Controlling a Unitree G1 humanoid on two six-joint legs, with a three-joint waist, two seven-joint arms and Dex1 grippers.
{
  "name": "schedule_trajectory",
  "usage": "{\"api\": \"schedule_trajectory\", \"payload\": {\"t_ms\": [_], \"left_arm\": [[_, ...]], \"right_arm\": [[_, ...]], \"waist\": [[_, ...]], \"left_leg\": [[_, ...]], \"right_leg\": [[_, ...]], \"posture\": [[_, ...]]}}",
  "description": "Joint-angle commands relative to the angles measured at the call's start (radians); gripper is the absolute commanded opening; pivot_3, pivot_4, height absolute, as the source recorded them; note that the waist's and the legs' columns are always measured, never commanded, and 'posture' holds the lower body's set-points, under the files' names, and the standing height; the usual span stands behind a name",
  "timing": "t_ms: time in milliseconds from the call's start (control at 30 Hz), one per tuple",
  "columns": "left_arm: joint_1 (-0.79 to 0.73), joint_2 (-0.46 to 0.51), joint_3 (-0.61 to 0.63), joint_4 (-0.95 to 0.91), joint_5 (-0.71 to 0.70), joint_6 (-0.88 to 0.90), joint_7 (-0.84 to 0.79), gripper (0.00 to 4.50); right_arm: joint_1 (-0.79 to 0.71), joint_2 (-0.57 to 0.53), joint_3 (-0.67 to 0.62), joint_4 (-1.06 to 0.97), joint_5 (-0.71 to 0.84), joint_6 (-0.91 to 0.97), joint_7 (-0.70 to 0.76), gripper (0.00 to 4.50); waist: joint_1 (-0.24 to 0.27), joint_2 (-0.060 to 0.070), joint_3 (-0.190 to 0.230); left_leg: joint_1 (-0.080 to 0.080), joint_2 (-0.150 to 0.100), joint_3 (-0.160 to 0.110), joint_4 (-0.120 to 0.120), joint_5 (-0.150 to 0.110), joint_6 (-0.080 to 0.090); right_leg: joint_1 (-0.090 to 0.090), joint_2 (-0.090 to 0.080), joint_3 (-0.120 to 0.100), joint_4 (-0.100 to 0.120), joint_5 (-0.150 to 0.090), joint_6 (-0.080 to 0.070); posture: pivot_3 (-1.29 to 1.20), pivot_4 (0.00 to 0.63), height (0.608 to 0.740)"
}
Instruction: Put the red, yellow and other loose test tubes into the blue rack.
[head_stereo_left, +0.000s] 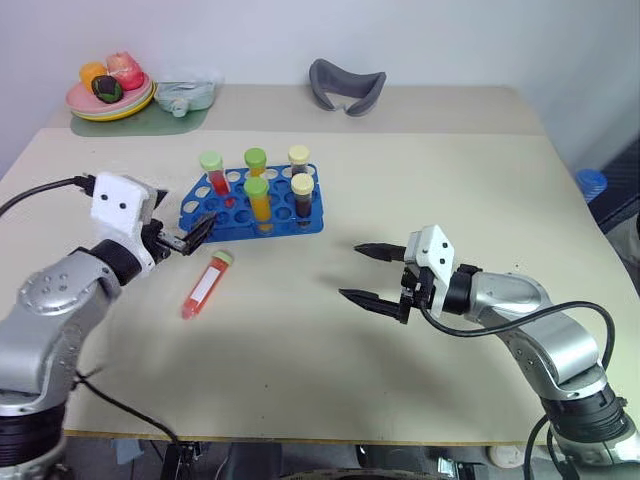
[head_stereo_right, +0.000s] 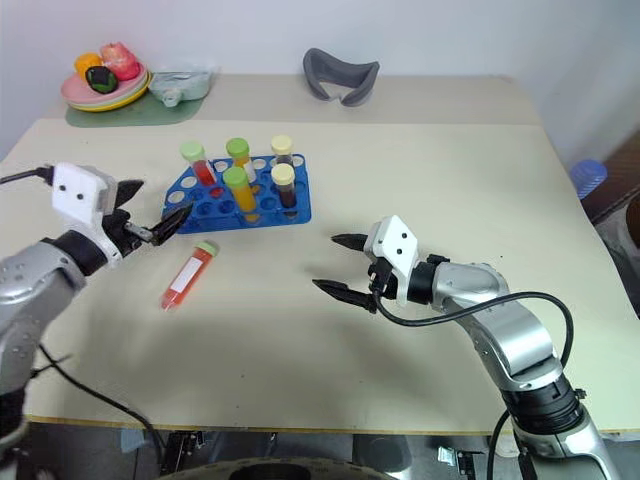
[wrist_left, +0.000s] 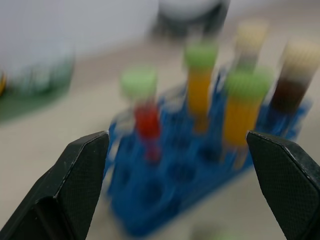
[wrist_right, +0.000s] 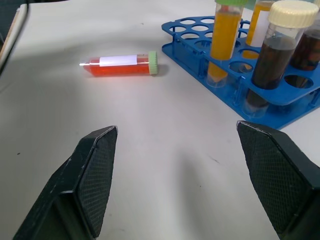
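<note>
Beside the near-left corner of the blue plastic test-tube rack (head_stereo_left: 252, 205) hangs the left gripper (head_stereo_left: 197, 231), black fingers spread wide and empty, touching nothing, aimed toward the rack's tubes as seen in its wrist view. Standing upright in the rack: red-filled tube with a pale green cap (head_stereo_left: 213, 173), two yellow-orange tubes with green caps (head_stereo_left: 258, 199), two dark brown tubes with cream caps (head_stereo_left: 302, 196). Several holes near the front still free.

On the beige tabletop (head_stereo_left: 330, 380), just in front of the rack's left end, lies the one loose tube in view: a red-orange liquid tube with a white label and green cap (head_stereo_left: 206, 284), on its side, cap toward the rack, pointed tip toward the table's near edge. Not touched by either claw.

Well to the right of that tube, low over the table, sits the right gripper (head_stereo_left: 374, 274), fingers parted fairly wide, holding nothing, pointing leftward across the table toward the lying tube.

Judged stage: most tubes already placed, one more to go, neither claw yet on it. Next move likely calls for lowering an open claw over the lying tube's middle, straddling it across its width, closing gently on the round slippery body, then tilting it upright, tip down, over a free hole. Risk: tube rolling away or knocking neighbouring tubes.
</note>
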Motion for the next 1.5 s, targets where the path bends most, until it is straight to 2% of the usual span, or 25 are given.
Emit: {"api": "schedule_trajectory", "payload": {"t_ms": [33, 100, 167, 367, 633, 867, 967, 1133, 1500], "left_arm": [[-0.113, 0.037, -0.016, -0.021, -0.075, 0.357, 0.052, 4.46], [-0.218, 0.055, -0.054, 0.010, -0.087, 0.583, 0.057, 4.46], [-0.277, 0.109, -0.130, 0.044, -0.105, 0.660, 0.072, 4.46], [-0.318, 0.163, -0.283, 0.128, -0.215, 0.666, 0.120, 4.46], [-0.370, 0.137, -0.348, 0.222, -0.326, 0.666, 0.235, 4.46], [-0.364, 0.124, -0.347, 0.256, -0.413, 0.666, 0.318, 4.46], [-0.352, 0.124, -0.348, 0.260, -0.430, 0.666, 0.349, 3.62], [-0.351, 0.130, -0.349, 0.261, -0.446, 0.666, 0.382, 1.33], [-0.357, 0.151, -0.341, 0.264, -0.447, 0.666, 0.413, 1.33]], "right_arm": [[-0.022, 0.004, 0.002, -0.004, -0.004, -0.031, 0.023, 3.90], [-0.024, 0.006, 0.005, -0.002, -0.007, -0.034, 0.027, 3.90], [-0.023, 0.006, 0.007, -0.006, -0.006, -0.035, 0.029, 3.90], [-0.003, 0.007, 0.013, -0.028, -0.006, -0.035, 0.025, 3.90], [0.021, 0.016, 0.018, -0.050, -0.012, -0.034, 0.011, 3.90], [0.022, 0.026, 0.025, -0.052, -0.017, -0.037, 0.008, 3.90], [0.024, 0.028, 0.027, -0.051, -0.017, -0.038, 0.009, 3.90], [0.021, 0.029, 0.030, -0.051, -0.016, -0.035, 0.008, 3.90], [0.021, 0.032, 0.034, -0.049, -0.017, -0.034, 0.006, 3.90]], "waist": [[0.000, 0.000, 0.000], [0.000, 0.000, 0.000], [-0.003, 0.000, 0.000], [-0.024, 0.000, 0.000], [-0.023, 0.000, 0.000], [-0.022, 0.000, 0.000], [-0.023, 0.000, 0.000], [-0.024, 0.000, 0.000], [-0.025, 0.000, 0.000]], "left_leg": [[0.000, 0.000, 0.000, 0.000, 0.000, 0.000], [0.000, 0.000, 0.000, 0.000, 0.000, 0.000], [-0.001, 0.000, 0.000, 0.000, 0.000, 0.000], [-0.001, 0.000, 0.000, -0.001, 0.000, 0.000], [-0.001, 0.000, 0.000, 0.000, 0.000, 0.000], [-0.001, 0.000, 0.000, 0.000, 0.000, 0.000], [-0.001, 0.000, 0.000, 0.000, 0.000, 0.000], [0.000, 0.000, 0.000, 0.000, 0.000, 0.000], [0.000, 0.000, 0.000, 0.000, 0.000, 0.000]], "right_leg": [[0.000, 0.000, 0.000, 0.000, 0.000, 0.000], [0.000, 0.000, 0.000, 0.000, 0.000, 0.000], [0.000, 0.000, 0.000, 0.000, 0.000, 0.000], [-0.001, 0.000, 0.000, 0.000, 0.000, 0.000], [-0.001, 0.000, 0.000, 0.001, 0.000, 0.000], [-0.001, 0.000, 0.000, 0.001, 0.000, 0.000], [-0.001, 0.000, 0.000, 0.001, 0.000, 0.000], [-0.001, 0.000, 0.000, 0.002, 0.000, 0.000], [-0.001, 0.000, 0.000, 0.002, 0.000, 0.000]], "posture": [[0.00, 0.150, 0.740], [0.00, 0.150, 0.740], [0.00, 0.150, 0.740], [0.00, 0.150, 0.740], [0.00, 0.150, 0.740], [0.00, 0.150, 0.740], [0.00, 0.150, 0.740], [0.00, 0.150, 0.740], [0.00, 0.150, 0.740]]}}
